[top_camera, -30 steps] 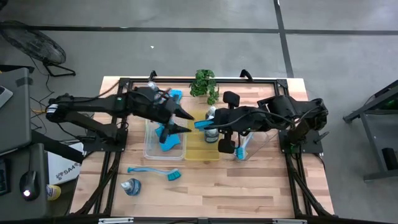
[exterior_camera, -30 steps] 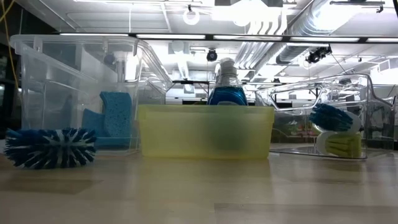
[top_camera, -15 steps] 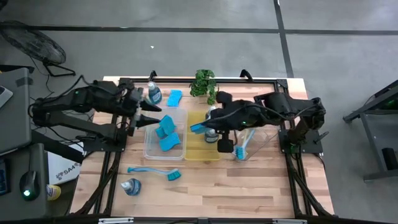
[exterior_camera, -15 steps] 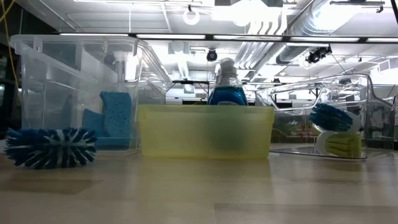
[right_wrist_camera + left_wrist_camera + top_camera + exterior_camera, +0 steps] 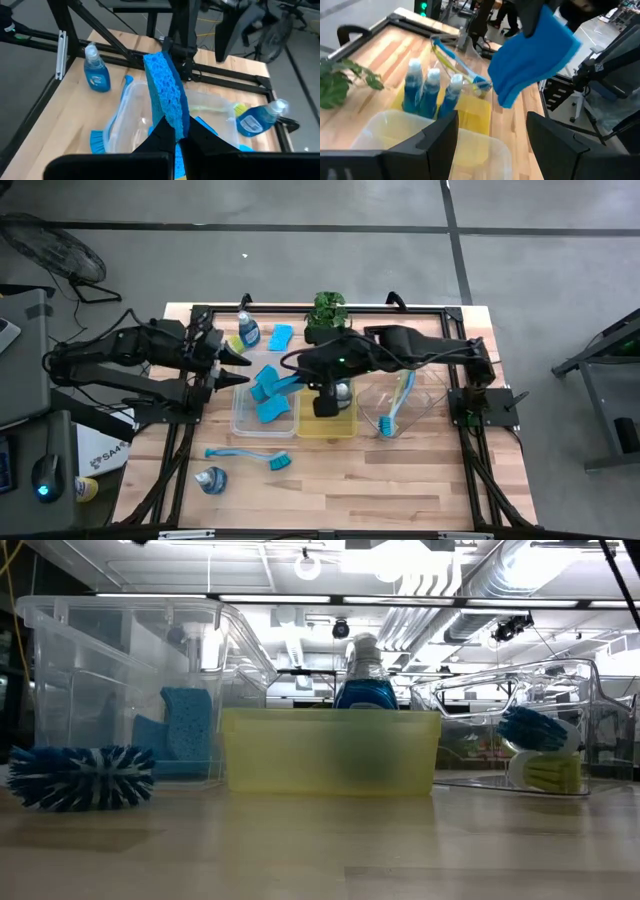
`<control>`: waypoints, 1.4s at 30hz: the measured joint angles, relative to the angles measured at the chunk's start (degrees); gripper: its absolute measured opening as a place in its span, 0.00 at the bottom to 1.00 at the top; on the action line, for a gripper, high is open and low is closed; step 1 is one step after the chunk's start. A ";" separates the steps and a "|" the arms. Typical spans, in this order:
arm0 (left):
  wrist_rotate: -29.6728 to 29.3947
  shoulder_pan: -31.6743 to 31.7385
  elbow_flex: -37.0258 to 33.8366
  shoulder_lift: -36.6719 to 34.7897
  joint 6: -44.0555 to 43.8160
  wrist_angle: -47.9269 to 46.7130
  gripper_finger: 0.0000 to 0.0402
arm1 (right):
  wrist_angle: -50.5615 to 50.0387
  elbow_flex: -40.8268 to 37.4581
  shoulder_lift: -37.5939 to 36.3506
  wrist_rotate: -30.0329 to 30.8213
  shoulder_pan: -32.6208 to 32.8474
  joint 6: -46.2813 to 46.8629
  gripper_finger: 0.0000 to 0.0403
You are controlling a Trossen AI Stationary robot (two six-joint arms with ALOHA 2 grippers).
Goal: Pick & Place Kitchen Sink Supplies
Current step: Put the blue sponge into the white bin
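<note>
The right gripper [image 5: 285, 383] carries a wavy blue sponge [image 5: 167, 97] pinched tight in its jaws, above the clear tray [image 5: 243, 420] near the middle of the table [image 5: 400, 480]. The sponge stands on edge, long axis upright. Next it should carry the sponge toward the left gripper. The left gripper [image 5: 243, 364] waits partly open and empty near the table's far left edge.

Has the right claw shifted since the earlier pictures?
Yes. The right claw, shut on a blue sponge, moved left from over the yellow tray to above the clear tray.
</note>
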 joint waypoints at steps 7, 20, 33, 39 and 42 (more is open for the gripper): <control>1.57 0.00 -11.74 -2.43 -3.12 11.93 0.57 | 4.76 -0.01 1.12 0.93 -1.63 0.72 0.00; -7.66 -0.02 -16.94 -2.49 -0.47 22.09 0.57 | 14.87 0.00 1.15 8.46 -3.30 11.18 0.00; -11.05 0.00 -16.94 -2.49 7.13 39.01 0.57 | 23.10 0.00 0.88 9.65 -3.57 12.18 0.00; -9.59 0.00 -16.94 -2.55 8.43 45.68 0.57 | 24.10 0.00 0.88 9.67 -3.57 11.62 0.00; -8.79 -0.01 -16.92 -2.65 8.45 46.74 0.57 | 24.05 0.00 0.88 9.71 -3.57 11.61 0.00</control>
